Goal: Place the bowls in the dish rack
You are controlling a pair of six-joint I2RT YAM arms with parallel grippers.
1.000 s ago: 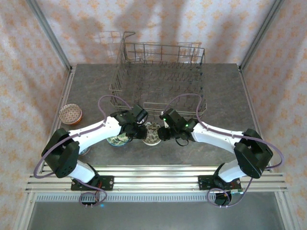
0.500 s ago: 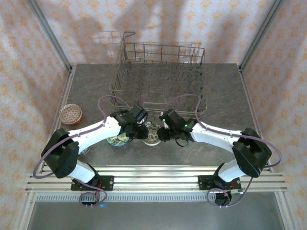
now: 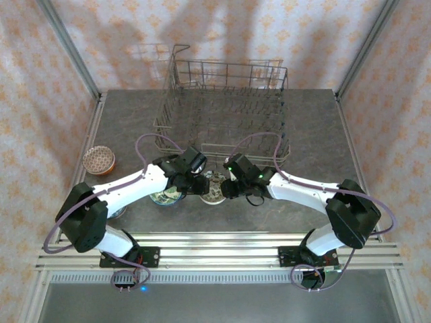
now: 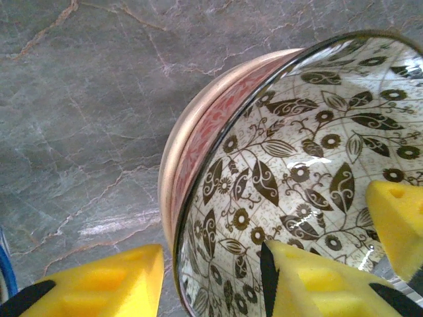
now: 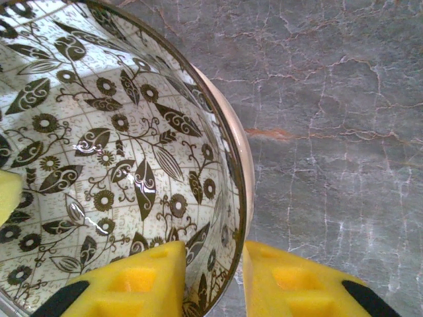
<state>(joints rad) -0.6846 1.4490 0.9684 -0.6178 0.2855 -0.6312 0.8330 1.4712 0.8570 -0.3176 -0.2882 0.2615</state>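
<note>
A cream bowl with a brown floral pattern point(image 3: 214, 189) point(image 4: 310, 158) point(image 5: 99, 152) sits tilted inside a pinkish-red bowl point(image 4: 193, 135) on the table, just in front of the grey wire dish rack point(image 3: 222, 111). My right gripper point(image 3: 228, 188) point(image 5: 213, 267) is part open astride the floral bowl's right rim, one pad inside and one outside. My left gripper point(image 3: 201, 185) point(image 4: 211, 284) straddles the left rim, open, with a gap between its pads and the wall. The rack holds no bowls.
A blue-green bowl point(image 3: 164, 196) lies partly under my left arm. A small red-patterned bowl point(image 3: 99, 159) stands at the table's left edge. The grey marble tabletop point(image 3: 316, 134) is bare to the right of the rack.
My left gripper's jaws have spread apart but still straddle the floral bowl's rim. The right gripper stays part open around the rim, and both arms have barely shifted.
</note>
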